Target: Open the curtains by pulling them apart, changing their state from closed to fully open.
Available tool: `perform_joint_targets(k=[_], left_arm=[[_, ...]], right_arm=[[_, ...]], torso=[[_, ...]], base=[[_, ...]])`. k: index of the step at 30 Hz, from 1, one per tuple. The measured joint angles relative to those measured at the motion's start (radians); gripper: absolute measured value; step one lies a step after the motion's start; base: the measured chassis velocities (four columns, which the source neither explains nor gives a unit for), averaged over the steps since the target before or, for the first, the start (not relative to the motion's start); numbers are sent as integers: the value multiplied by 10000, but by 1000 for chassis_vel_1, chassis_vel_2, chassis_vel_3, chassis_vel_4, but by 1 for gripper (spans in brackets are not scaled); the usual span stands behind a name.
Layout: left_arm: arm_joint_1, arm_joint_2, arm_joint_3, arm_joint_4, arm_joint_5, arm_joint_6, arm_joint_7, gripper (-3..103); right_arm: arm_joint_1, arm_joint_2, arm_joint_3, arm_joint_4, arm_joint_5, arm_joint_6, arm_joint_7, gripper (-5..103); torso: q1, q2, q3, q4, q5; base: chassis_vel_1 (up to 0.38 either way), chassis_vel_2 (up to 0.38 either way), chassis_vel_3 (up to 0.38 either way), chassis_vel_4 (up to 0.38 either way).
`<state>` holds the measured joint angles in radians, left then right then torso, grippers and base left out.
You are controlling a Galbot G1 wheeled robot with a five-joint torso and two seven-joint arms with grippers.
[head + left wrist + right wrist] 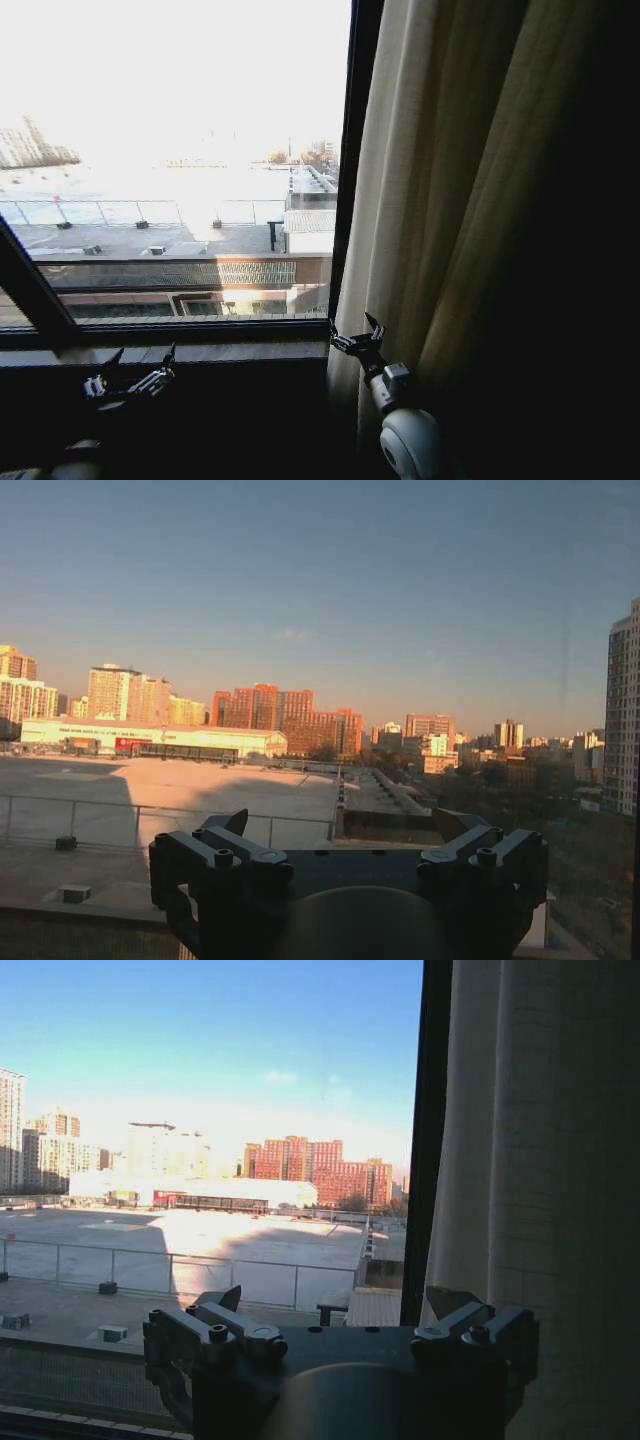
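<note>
Right tool [359, 333] hangs spread and empty just beside the cream curtain [400, 200], bunched right of the bare window [180, 150]. Left tool [130, 382], also spread, idles low by the sill [200, 352]. Best pinch a pleat firmly, then sweep outward steadily.

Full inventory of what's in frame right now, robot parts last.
curtain: one panel, cream, gathered at the right of the glass beside the frame post
window: one, bare glass across the left and middle, bright city rooftops outside
window frame: dark, upright post between the glass and the curtain
sill: one, dark, under the glass
left gripper: black, open, low on the left below the sill, holding nothing
right gripper: black on a white arm, open, at the curtain's lower edge by the frame post, holding nothing
</note>
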<state>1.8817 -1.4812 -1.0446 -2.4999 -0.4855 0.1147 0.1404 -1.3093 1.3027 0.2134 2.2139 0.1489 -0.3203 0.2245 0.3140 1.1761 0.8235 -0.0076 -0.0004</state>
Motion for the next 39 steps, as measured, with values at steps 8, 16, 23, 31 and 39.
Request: perform_joint_targets(k=[8, 16, 23, 31, 39], left_arm=[[26, -29, -7, -1, 3, -24, 21, 100], [40, -38, -18, -1, 12, -34, 24, 100], [39, -27, -6, -1, 20, -39, 26, 100], [44, 6, -21, -1, 10, -66, 28, 100], [96, -1, -35, -1, -17, -167, 30, 100]], right_arm=[[70, 65, 23, -43, -11, -3, -5, 100], [125, 82, 43, -70, -14, 11, -4, 100], [98, 94, 72, -69, -14, 24, 12, 100], [103, 160, 59, -75, -32, 26, 52, 100], [-50, 176, 285, 31, -29, -65, 535, 100]], torso=[[-3, -1, 2, -3, 16], [-2, -1, 1, 0, 2], [-4, 1, -1, 0, 5], [7, -4, 4, -1, 7], [2, -5, 3, 1, 6]], base=[[1, -8, 3, -5], [-28, -1, 30, 4], [-68, 99, 65, -88], [-184, 159, 184, -158], [-48, 46, 58, -58]])
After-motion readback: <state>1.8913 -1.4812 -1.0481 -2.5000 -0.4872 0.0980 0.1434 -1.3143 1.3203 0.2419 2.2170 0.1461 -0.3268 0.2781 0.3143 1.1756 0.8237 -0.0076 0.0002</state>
